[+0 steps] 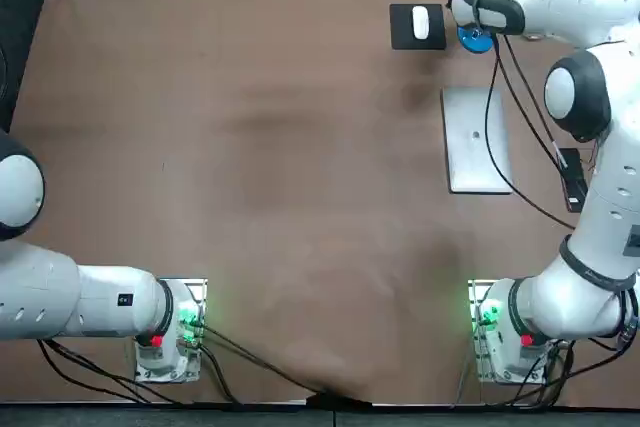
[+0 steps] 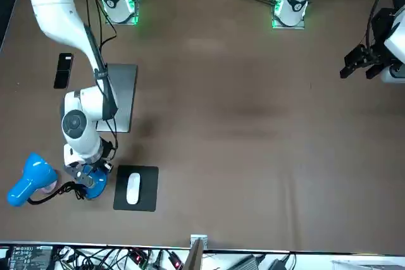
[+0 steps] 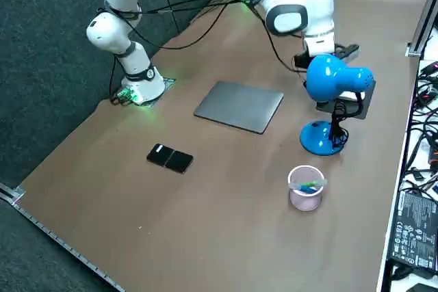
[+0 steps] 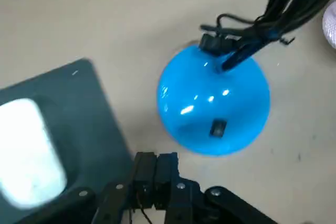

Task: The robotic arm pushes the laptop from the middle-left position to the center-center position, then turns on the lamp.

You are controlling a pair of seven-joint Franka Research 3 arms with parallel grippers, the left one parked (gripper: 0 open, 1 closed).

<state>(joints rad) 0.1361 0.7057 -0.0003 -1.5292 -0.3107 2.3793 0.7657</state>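
**Hand at the lamp's base, fingers together**

The right hand hangs low over the far right part of the counter, pointing down. Its two fingers are pressed together and hold nothing. Their tips sit at the rim of the lamp's round blue base, on the side where the small dark switch is set. The pictures do not show whether the tips touch the base or the switch.

The lamp stands upright. Its blue head is raised on a thin dark stem above the base, and a black cable runs down to the top of the dome. In the side view the head hides most of the hand. Whether the lamp is lit cannot be told.

Just beside the base, on its left, lies a dark pad with a white mouse on it. On the base's other side, near it, stands a pale cup with something green and blue inside.

The laptop lies closed and flat on the counter, on the robot's side of the lamp and apart from it. In the top view it sits in the right half of the counter, to the right of the middle. The arm's cables cross above it.

A black phone lies flat to the right of the laptop, near the counter's right edge.
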